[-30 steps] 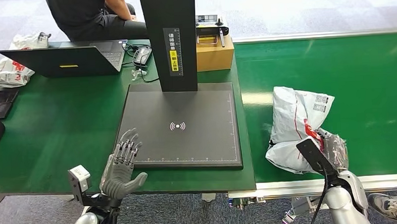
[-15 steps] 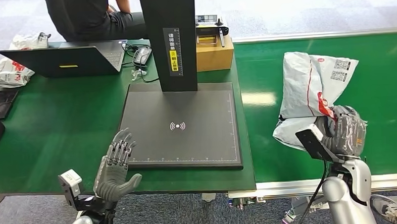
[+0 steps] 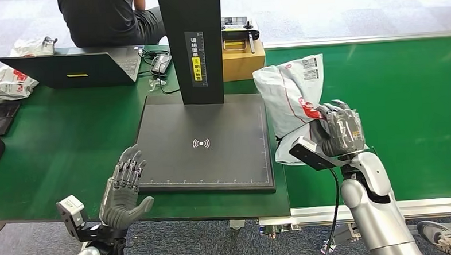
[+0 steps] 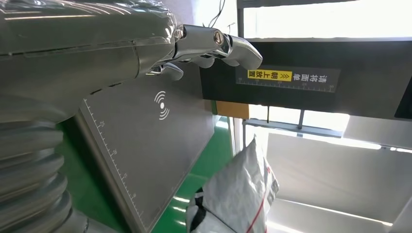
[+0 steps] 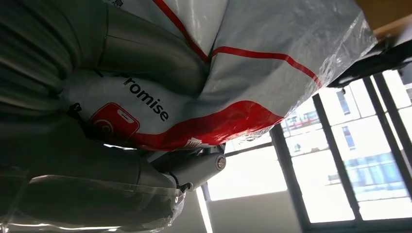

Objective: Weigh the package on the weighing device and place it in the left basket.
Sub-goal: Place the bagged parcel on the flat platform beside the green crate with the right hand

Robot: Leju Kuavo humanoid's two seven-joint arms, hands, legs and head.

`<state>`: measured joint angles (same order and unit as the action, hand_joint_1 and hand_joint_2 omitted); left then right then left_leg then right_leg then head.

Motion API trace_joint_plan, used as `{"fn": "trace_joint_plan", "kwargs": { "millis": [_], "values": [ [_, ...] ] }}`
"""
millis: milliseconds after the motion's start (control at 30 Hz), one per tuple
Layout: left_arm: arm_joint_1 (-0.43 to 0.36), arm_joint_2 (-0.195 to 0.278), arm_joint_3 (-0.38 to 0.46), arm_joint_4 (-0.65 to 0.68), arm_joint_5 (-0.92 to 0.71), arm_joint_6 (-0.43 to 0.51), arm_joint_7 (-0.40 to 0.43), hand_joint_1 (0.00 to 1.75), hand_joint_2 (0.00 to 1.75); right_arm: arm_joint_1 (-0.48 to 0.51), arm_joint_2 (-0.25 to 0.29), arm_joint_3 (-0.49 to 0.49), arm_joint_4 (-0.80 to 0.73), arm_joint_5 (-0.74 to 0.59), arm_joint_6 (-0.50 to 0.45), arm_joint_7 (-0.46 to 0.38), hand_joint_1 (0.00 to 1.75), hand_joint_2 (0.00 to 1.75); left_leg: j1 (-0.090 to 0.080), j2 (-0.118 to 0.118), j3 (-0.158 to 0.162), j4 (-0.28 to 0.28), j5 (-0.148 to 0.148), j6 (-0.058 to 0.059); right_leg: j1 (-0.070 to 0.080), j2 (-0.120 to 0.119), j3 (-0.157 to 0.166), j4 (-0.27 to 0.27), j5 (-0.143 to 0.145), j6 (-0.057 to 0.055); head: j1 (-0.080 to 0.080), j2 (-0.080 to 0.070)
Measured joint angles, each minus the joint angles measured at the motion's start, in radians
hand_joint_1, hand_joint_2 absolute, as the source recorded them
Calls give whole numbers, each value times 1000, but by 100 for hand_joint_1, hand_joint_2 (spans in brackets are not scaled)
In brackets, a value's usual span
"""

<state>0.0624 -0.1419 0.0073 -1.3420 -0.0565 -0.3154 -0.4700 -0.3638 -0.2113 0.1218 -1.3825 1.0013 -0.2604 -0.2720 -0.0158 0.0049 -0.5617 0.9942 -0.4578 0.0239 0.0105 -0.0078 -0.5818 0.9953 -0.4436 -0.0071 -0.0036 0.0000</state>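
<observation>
My right hand (image 3: 341, 134) grips a white plastic mail package (image 3: 291, 101) with red print, held in the air beside the right edge of the dark weighing plate (image 3: 207, 145). The right wrist view has the package (image 5: 233, 73) pressed against my grey thumb (image 5: 145, 53). The scale's black column (image 3: 192, 45) rises at the plate's far edge. At the plate's near left corner hovers my left hand (image 3: 122, 189), fingers spread, holding nothing. In the left wrist view, the left hand (image 4: 97, 43) reaches over the plate (image 4: 145, 145), with the package (image 4: 238, 194) beyond it.
A person sits at the far side of the table behind an open laptop (image 3: 74, 68). A cardboard box (image 3: 243, 58) stands behind the scale. More mail bags (image 3: 11, 82) lie at the far left. The green conveyor belt (image 3: 394, 97) runs to the right.
My right hand has lifted the package off the conveyor and carried it left, up to the scale's right edge. My left hand has moved slightly to the left.
</observation>
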Motion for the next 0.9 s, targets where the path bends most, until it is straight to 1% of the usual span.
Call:
{"fn": "trace_joint_plan", "kwargs": {
  "millis": [133, 233, 767, 900],
  "values": [
    [-2, 0, 1, 0, 0, -4, 0, 0, 175, -61, -1, 87, 44, 48, 6, 14, 175, 175, 0, 0, 0, 0, 0, 0, 0, 0, -1, 0, 0, 0, 0, 0],
    [-2, 0, 1, 0, 0, -5, 0, 0, 175, -92, -1, 127, 65, 55, 6, 19, 175, 175, 0, -1, 0, 0, 0, 0, 0, -1, -1, 0, 0, 0, 0, 0],
    [-3, 0, 1, 0, -6, -4, -2, 0, 175, -126, -1, 177, 117, 57, 5, 21, 175, 175, 0, -1, -1, 0, 0, 0, 0, -2, -2, 0, 0, 0, 0, 0],
    [-21, 0, -9, 4, -26, 3, -7, 0, 175, -171, -1, 223, 146, 53, 10, 10, 175, 175, 0, -1, -2, 0, 0, 0, 0, -1, -2, 0, 0, 0, 0, 0]
  ]
}}
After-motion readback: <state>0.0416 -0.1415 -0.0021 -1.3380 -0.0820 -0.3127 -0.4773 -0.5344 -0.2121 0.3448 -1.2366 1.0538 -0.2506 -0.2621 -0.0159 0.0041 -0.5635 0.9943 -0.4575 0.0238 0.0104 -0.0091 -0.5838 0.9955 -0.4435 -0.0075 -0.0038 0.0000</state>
